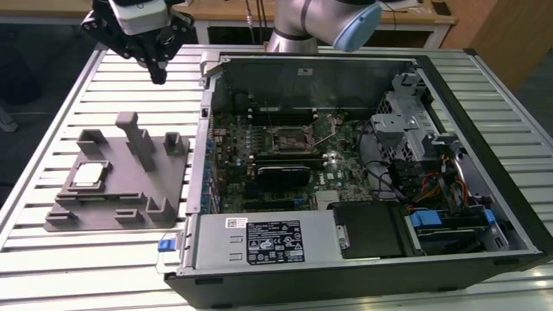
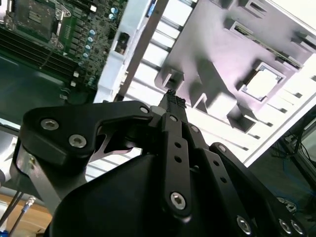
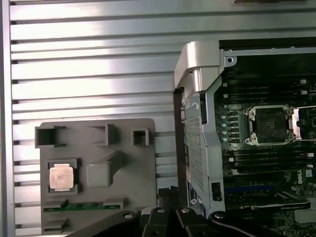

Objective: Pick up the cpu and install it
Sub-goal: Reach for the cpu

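The cpu, a small square chip with a silvery top, lies flat in a recess of the grey fixture on the exterior view's left. It also shows in both wrist views. My gripper hangs high above the table, beyond the fixture and well apart from the cpu. Its black fingers are shut together with nothing between them. The motherboard socket inside the open computer case stands empty with its frame lifted, and appears in both wrist views.
The open computer case fills the middle and the exterior view's right of the slatted metal table. Its metal side wall rises between fixture and motherboard. Upright posts stand on the fixture next to the cpu.
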Motion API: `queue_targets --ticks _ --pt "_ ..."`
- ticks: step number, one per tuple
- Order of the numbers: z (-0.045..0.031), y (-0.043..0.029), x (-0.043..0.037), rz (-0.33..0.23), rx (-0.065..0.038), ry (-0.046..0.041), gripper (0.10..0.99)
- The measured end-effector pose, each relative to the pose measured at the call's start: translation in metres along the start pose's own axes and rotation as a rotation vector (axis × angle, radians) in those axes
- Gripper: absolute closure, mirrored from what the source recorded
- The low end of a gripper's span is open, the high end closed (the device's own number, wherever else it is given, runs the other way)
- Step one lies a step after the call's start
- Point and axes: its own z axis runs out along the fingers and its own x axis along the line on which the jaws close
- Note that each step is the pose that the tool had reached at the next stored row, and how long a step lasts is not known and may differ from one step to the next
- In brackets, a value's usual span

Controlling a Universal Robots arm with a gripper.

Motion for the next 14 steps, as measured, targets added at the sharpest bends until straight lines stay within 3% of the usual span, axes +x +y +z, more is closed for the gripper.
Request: queue_targets --ticks 14 --pt "0.0014 -0.0026 0.033 0.0 0.0 0.0 0.98"
